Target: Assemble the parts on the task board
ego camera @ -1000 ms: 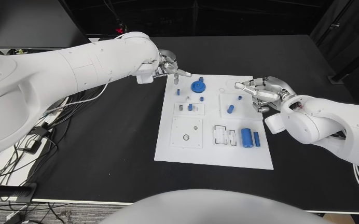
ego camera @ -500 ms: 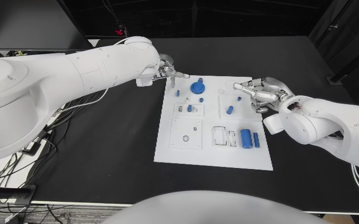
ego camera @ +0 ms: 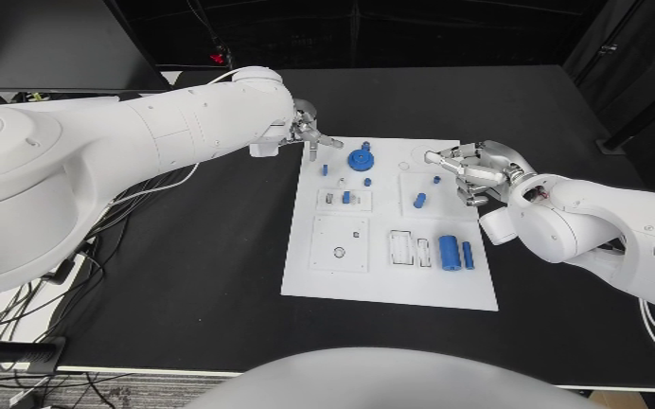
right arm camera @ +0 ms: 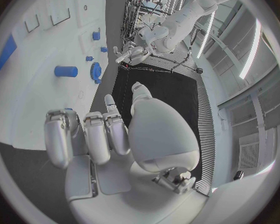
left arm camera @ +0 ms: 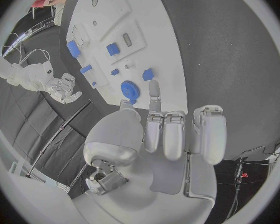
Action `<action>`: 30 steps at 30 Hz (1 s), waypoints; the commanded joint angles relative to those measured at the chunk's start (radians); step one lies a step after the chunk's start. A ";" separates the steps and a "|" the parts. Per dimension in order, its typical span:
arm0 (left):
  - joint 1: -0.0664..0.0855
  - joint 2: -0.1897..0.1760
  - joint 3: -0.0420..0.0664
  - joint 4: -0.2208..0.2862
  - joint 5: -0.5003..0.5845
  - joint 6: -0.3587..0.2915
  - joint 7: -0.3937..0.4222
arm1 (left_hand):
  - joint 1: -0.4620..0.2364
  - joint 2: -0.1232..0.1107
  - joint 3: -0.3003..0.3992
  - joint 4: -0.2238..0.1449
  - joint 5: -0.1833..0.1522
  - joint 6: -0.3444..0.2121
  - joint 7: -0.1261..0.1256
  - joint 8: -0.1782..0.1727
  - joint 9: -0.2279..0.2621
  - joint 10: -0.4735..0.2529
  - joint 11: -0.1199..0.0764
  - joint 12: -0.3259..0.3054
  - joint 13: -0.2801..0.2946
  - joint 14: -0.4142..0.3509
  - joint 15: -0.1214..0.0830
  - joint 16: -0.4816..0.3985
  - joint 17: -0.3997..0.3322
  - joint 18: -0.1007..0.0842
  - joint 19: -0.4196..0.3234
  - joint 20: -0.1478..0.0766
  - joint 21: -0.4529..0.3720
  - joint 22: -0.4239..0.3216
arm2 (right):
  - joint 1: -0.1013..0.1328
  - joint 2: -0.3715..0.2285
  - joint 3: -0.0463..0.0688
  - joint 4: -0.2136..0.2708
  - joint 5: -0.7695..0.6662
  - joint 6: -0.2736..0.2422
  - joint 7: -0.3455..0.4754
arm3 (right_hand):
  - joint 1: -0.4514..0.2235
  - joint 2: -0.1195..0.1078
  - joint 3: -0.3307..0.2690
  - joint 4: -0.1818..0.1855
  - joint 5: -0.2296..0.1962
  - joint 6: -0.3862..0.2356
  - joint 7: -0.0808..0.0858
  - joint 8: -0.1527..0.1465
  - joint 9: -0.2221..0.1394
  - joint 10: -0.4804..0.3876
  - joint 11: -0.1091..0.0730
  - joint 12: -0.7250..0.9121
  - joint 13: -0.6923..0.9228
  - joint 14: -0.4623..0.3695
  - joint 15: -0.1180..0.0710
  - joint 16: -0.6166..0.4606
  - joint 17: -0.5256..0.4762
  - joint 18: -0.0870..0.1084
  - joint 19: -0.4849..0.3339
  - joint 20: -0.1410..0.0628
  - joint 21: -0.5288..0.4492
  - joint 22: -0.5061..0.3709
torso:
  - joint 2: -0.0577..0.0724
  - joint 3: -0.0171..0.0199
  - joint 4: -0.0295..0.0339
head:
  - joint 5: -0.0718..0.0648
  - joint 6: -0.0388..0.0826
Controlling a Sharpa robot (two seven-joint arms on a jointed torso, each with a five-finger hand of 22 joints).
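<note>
Head view: board [ego camera: 389, 281] mid-table [ego camera: 204, 267], gear [ego camera: 362, 158] and small pegs seated up top, two cylinders [ego camera: 456, 251] loose at lower right; left hand [ego camera: 308, 132] and right hand [ego camera: 471, 170] flanking, fingers loosely curled, empty; likely early-to-mid task.

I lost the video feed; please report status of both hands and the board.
Left hand and right hand hold nothing, at board edges. Task board flat, blue gear on it. Nothing in the way.

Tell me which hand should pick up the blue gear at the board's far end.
Probably left. The left hand hovers at the task board's far-left corner, right beside the blue gear, holding nothing. The right hand sits at the board's right edge, farther away.
</note>
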 commanded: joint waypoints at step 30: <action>-0.030 0.039 0.001 -0.046 -0.018 0.023 0.010 | 0.177 -0.033 0.060 0.004 0.162 -0.006 -0.015 0.016 0.105 0.104 -0.012 0.004 0.263 0.105 -0.006 0.001 0.263 -0.004 0.041 -0.005 0.029 0.239 | 0.001 0.007 0.000 0.001 -0.015 0.008 -0.001 | -0.001 0.008 -0.008 0.000 0.005 -0.007 0.015 0.005 0.001 0.104 0.007 0.003 0.263 0.106 0.005 0.002 0.264 0.017 0.032 0.008 -0.005 0.231 | 0.000 0.0005 0.0005 | -0.005 -0.009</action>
